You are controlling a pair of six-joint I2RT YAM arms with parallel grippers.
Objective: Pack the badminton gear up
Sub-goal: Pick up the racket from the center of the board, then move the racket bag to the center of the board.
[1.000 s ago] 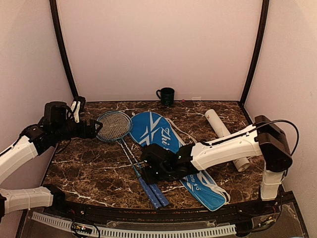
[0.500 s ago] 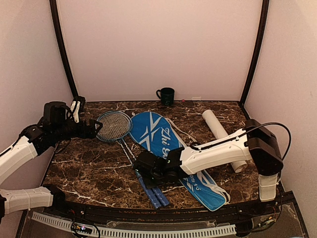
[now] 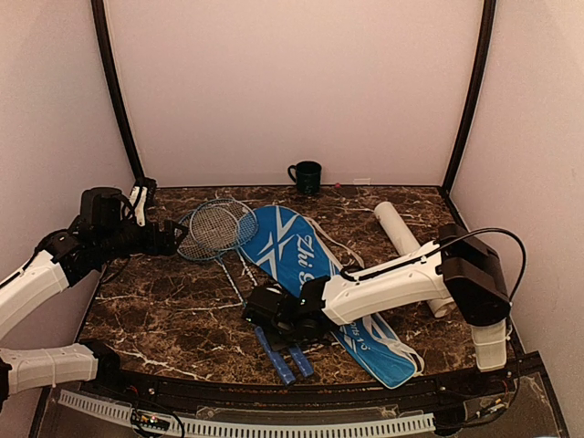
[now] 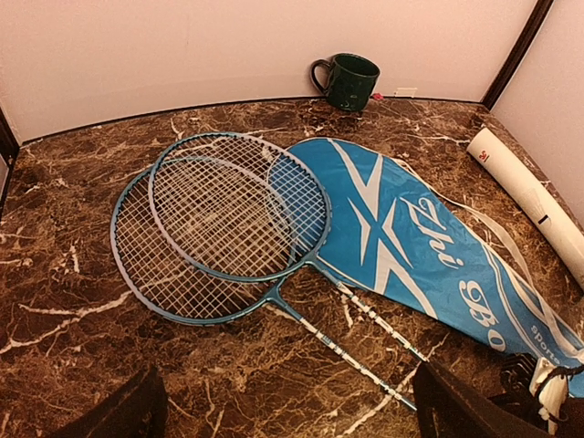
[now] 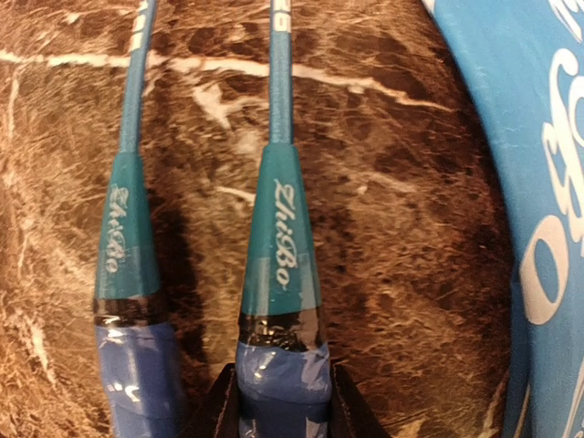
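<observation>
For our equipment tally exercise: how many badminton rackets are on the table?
2. The right-hand racket lies beside the blue cover, its handle gripped by the right gripper. The left-hand racket lies alongside, heads overlapping. None seems hidden.

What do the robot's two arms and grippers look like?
The left arm and the right arm have smooth white shell links and boxy black joints. A thin black cable loops over the right arm's elbow. The left gripper and right gripper are black, two-fingered.
</observation>
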